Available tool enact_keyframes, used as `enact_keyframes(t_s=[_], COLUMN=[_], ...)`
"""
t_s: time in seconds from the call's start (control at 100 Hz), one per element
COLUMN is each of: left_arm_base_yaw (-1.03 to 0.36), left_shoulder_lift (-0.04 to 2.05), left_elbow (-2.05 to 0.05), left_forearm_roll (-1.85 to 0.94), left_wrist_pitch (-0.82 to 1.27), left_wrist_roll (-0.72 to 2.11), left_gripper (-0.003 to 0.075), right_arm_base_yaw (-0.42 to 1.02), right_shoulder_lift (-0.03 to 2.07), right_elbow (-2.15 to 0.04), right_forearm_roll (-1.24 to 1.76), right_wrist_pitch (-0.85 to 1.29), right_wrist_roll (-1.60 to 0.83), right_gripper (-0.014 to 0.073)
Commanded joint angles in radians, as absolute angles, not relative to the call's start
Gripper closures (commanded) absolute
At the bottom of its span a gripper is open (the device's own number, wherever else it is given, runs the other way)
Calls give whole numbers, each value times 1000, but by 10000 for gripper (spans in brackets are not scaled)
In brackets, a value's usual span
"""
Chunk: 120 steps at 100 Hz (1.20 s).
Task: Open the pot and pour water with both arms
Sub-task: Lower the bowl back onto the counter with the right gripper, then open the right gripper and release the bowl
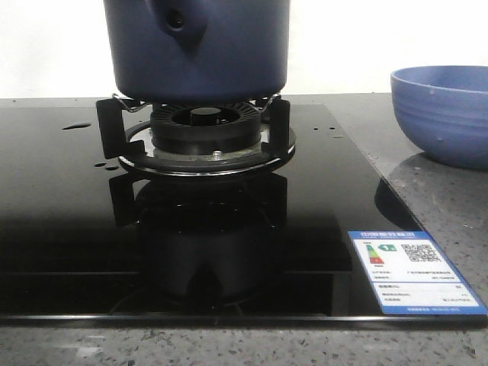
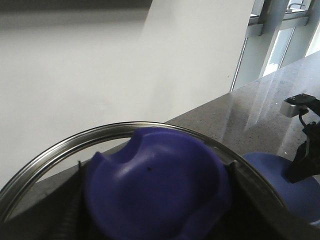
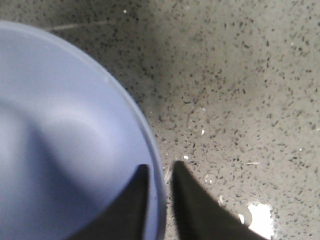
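The dark navy pot (image 1: 198,46) stands on the gas burner (image 1: 202,126), its handle stub (image 1: 177,19) facing me; its top is out of view. My left gripper (image 2: 155,192) is shut on the blue knob (image 2: 160,170) of a metal-rimmed lid (image 2: 50,150), with dark fingers (image 2: 236,172) either side of the knob. My right gripper (image 3: 160,172) is closed over the rim of the lighter blue bowl (image 3: 60,140), one finger inside and one outside. Water shows as droplets on the hob (image 1: 76,126) and on the counter (image 3: 206,178).
The bowl (image 1: 442,114) sits on the speckled stone counter (image 1: 442,206) right of the black glass hob (image 1: 69,198). A label sticker (image 1: 412,271) lies at the hob's front right corner. A white wall is behind. The right arm (image 2: 300,160) stands over the bowl (image 2: 267,172).
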<state>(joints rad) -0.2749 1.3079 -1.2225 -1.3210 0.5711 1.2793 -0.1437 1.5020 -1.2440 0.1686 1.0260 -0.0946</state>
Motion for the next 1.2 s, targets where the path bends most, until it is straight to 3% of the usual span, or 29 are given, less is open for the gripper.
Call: enact_keyframes(t_s=[0.0, 0.06, 0.12, 0.58, 1.19], left_arm_base_yaw=[-283, -285, -292, -373, -392], left_shoulder_lift=[1278, 1278, 1278, 1395, 1451], left_elbow=[-1255, -1255, -1255, -1255, -1255], left_forearm_roll=[-1393, -1393, -1393, -1393, -1484], left_wrist_pitch=[548, 556, 570, 574, 535], left_wrist_roll=[1280, 1280, 1280, 1333, 1485], left_gripper=[363, 363, 363, 363, 363], right_arm_base_yaw=[-150, -150, -150, -150, -150], right_shoulder_lift=[1471, 1469, 1457, 1258, 1238], right_elbow=[-1299, -1329, -1371, -1474, -1463], right_forearm_roll=[176, 176, 171, 204, 216], right_wrist_pitch=[1013, 1039, 1059, 1073, 1076], right_wrist_roll=[-107, -107, -107, -115, -115], right_gripper=[254, 133, 91, 107, 107])
